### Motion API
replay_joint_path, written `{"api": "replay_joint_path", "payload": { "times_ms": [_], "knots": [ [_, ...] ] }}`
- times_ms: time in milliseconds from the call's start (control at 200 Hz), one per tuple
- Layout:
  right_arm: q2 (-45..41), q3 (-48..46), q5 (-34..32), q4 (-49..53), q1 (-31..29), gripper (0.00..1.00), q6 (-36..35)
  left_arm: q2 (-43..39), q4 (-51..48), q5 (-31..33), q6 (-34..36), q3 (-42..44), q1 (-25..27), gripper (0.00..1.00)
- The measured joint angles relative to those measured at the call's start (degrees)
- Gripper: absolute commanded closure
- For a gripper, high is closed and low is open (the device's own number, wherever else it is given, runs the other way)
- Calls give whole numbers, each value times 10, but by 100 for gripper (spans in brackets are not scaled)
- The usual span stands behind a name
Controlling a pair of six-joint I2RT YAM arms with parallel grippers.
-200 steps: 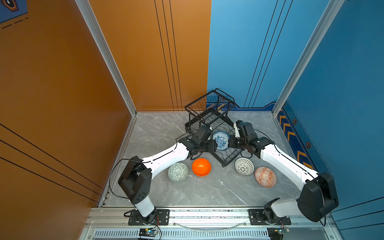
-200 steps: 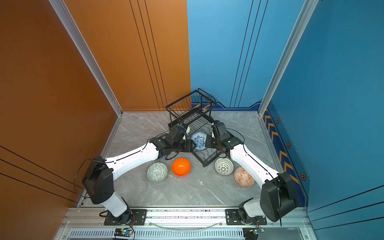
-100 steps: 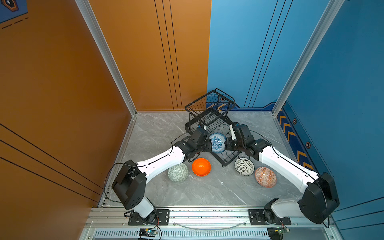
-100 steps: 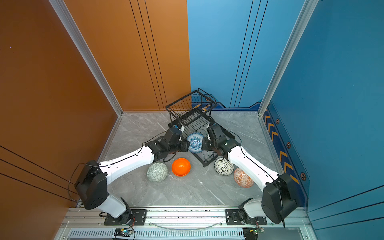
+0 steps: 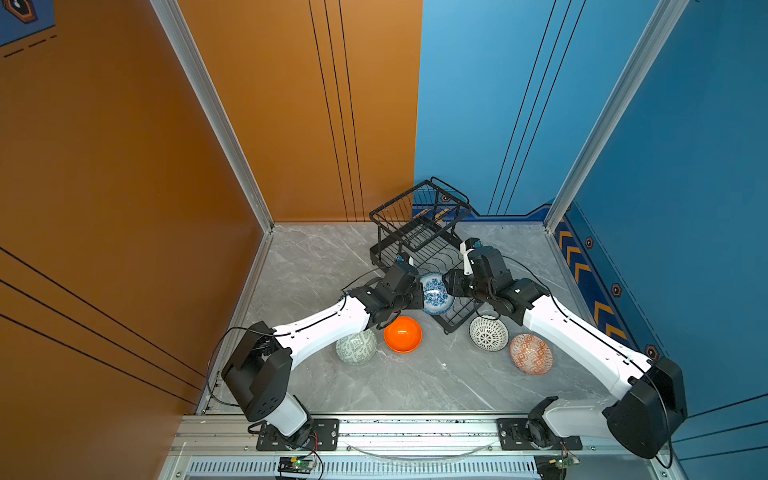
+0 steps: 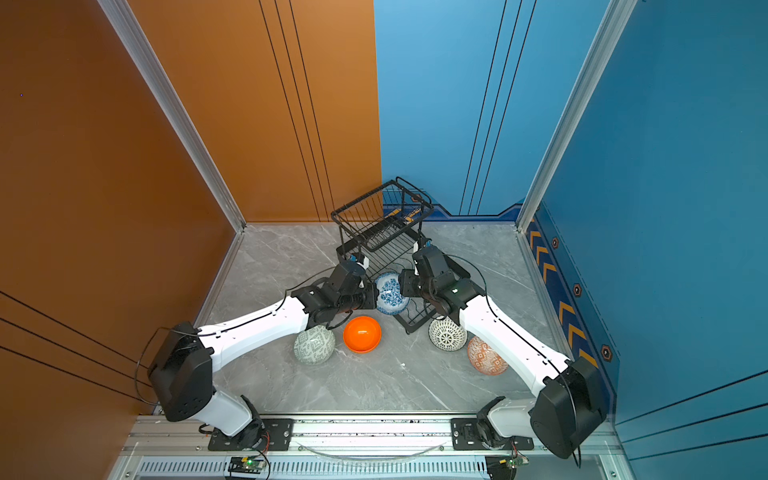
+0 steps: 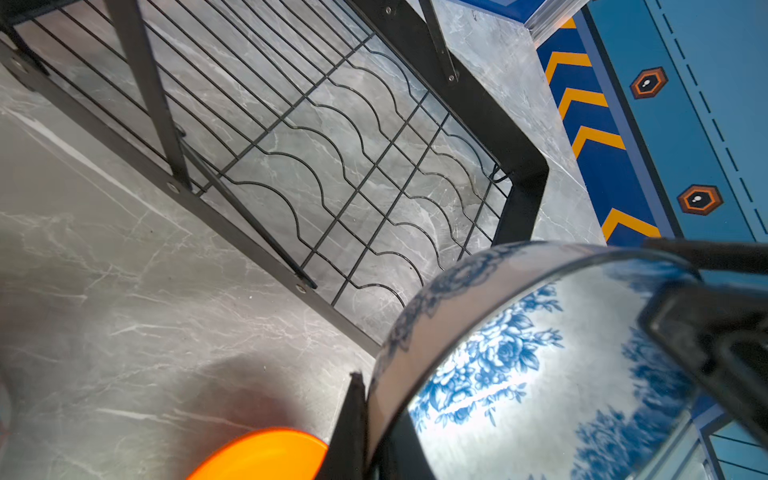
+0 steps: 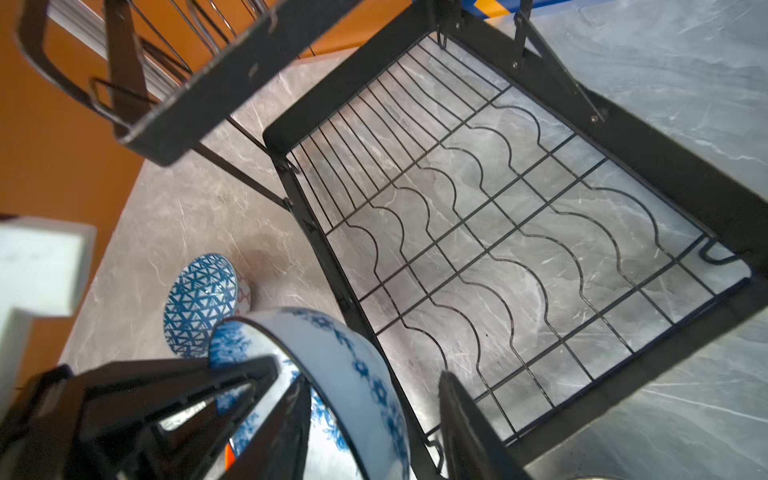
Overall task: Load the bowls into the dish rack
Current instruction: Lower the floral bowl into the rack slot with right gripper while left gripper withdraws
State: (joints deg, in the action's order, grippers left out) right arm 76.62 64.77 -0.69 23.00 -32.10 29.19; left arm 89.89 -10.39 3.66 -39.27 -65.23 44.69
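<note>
Left hand pinching the blue floral bowl by its rim at the dish rack edge, right hand sitting spread around the opposite rim

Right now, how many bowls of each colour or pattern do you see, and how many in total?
plain orange bowl: 1
blue-and-white flower bowl: 1
blue triangle bowl: 1
pale green bowl: 1
white bowl with black lattice: 1
red-orange patterned bowl: 1
Total: 6 bowls
</note>
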Motion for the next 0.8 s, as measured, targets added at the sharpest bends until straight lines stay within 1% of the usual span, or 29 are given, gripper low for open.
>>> {"api": "replay_joint_path", "payload": {
  "times_ms": [240,355,480,606,691,796],
  "knots": [
    [1,22,-9,4,5,51,-9,-11,4,-1,0,6,0,100],
    [2,22,-11,5,-1,52,-9,-14,3,-1,0,8,-1,100],
    [5,18,-9,4,-10,56,-8,-14,3,-1,0,12,-1,100],
    [14,8,-6,5,-21,58,-9,-17,8,0,0,17,-1,100],
    [18,0,-5,6,-21,61,-8,-28,15,2,-1,26,-2,100],
    [18,-7,-4,5,-25,68,-9,-44,23,6,-3,35,-2,100]
  ]
}}
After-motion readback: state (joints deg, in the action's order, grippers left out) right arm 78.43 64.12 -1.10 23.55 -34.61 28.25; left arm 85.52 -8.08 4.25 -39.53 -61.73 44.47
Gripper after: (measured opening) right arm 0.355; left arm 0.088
